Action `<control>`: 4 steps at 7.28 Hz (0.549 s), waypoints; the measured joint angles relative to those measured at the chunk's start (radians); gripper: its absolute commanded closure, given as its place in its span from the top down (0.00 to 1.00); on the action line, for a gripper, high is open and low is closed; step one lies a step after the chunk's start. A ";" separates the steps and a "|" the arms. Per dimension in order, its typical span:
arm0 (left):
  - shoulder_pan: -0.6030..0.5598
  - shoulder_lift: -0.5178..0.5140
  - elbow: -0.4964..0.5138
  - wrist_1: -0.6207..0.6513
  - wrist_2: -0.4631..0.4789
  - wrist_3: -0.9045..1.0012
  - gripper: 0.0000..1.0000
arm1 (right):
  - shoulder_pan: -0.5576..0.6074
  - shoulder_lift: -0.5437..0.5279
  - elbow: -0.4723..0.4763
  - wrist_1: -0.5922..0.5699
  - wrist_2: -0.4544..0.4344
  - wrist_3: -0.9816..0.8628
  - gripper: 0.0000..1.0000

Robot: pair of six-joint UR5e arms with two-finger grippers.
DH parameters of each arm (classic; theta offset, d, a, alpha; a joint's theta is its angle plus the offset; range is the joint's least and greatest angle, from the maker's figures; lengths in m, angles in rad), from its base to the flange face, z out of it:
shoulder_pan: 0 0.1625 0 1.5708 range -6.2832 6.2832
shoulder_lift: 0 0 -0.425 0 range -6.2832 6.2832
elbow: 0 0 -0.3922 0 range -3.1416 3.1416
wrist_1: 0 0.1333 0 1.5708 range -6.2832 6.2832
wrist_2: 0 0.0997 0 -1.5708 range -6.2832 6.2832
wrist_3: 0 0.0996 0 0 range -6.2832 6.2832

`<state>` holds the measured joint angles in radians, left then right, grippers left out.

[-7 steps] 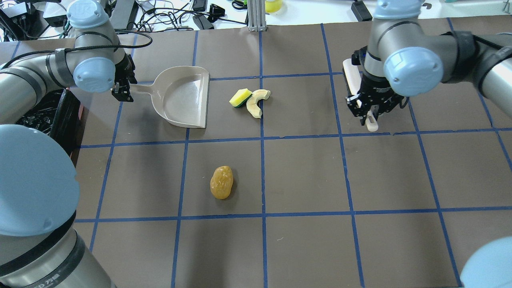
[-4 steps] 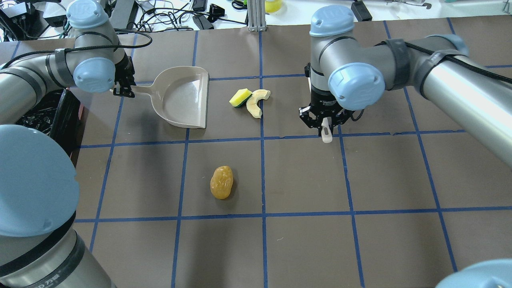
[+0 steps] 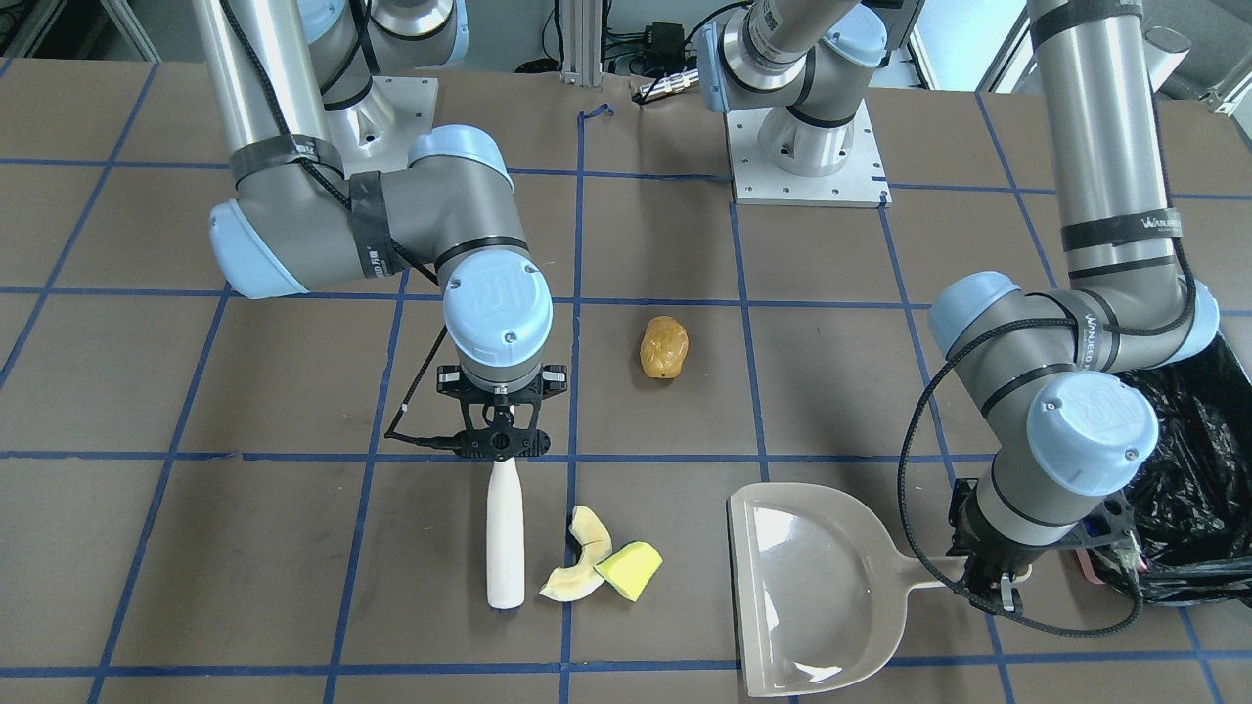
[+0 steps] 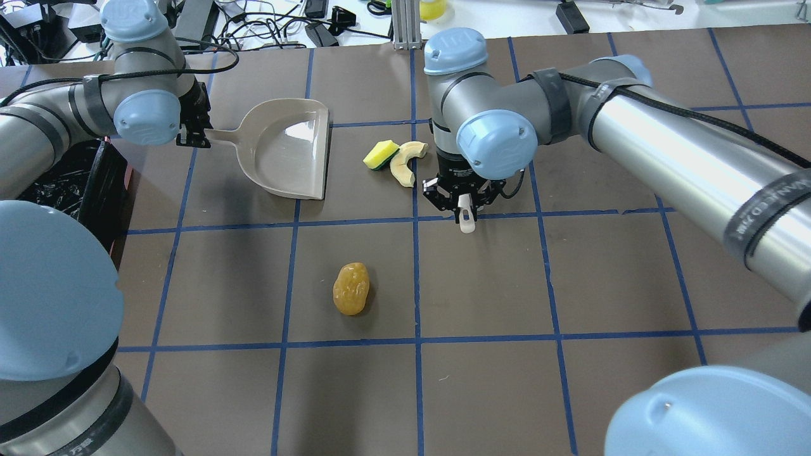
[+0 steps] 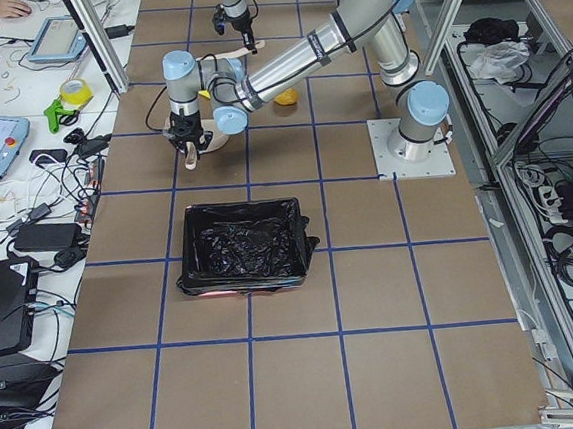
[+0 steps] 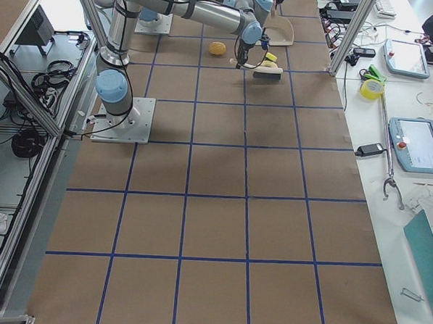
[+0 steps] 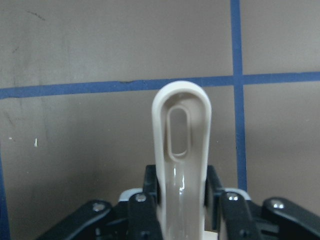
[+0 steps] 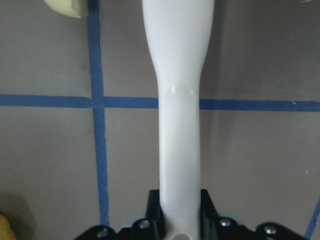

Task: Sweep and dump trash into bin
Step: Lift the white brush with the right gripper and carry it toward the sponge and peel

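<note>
Tabletop scene, covered in brown paper with a blue tape grid, where two robot arms are set up to sweep trash.

The right gripper (image 3: 501, 445) is clamped on the handle of a beige hand brush (image 3: 505, 533), near the handle's end. The brush head reaches out across the table (image 4: 481, 285). The brush sits just beside a pale curved rind slice (image 3: 579, 562), and a yellow-and-green sponge (image 3: 631, 570) touches the slice's other side. The brush does not touch the slice. The brush is on the side of the pair away from the dustpan (image 3: 802, 587), so a push would likely drive both pieces toward the pan.

The left gripper (image 4: 193, 136) is closed on the dustpan's handle. The open mouth of the pan faces the sponge and slice, with a gap of bare table between, and appears placed as a catcher. Nothing lies in the pan.

A golden-brown potato-like lump (image 4: 350, 289) lies well apart from the other two pieces, nearer the robot, outside the line between brush and pan. It will probably need its own sweep.

The bin (image 5: 198, 252), lined with crinkled black plastic, stands on the table on the robot's left, beyond the left arm, within reach for tipping the pan.
</note>
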<state>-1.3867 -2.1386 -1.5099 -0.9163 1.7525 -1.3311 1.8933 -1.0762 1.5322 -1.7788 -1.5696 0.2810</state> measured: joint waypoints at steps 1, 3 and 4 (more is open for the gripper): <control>-0.003 -0.001 -0.004 0.002 0.019 0.000 0.00 | 0.005 0.009 -0.007 -0.002 0.020 0.014 0.00; -0.018 0.000 -0.008 0.001 0.025 -0.010 0.00 | 0.008 0.015 -0.011 -0.003 0.033 0.023 0.00; -0.029 0.000 -0.008 0.001 0.026 -0.015 0.00 | 0.011 0.017 -0.012 -0.004 0.035 0.031 0.00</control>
<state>-1.4159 -2.1390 -1.5181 -0.9155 1.7782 -1.3466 1.9042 -1.0595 1.5206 -1.7828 -1.5345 0.3119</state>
